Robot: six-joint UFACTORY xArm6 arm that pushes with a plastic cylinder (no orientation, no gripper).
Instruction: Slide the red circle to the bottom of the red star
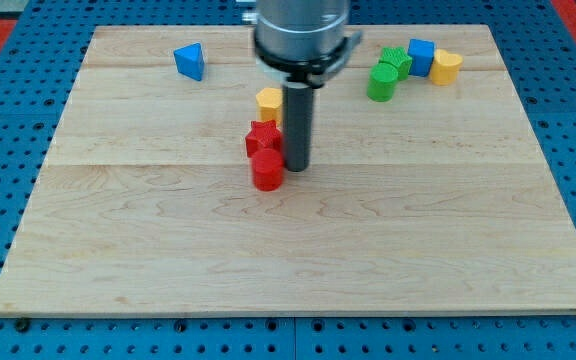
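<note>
The red circle [267,171] sits near the board's middle, directly below the red star [262,137] and touching it. My tip [296,166] is on the board just to the right of the red circle, close beside it. The rod rises from there and hides part of the star's right side.
A yellow block [269,101] sits just above the red star. A blue triangle [190,61] lies at the top left. At the top right are two green blocks [382,82] [397,62], a blue cube [421,55] and a yellow heart [446,66]. The wooden board [118,250] ends on a blue pegboard.
</note>
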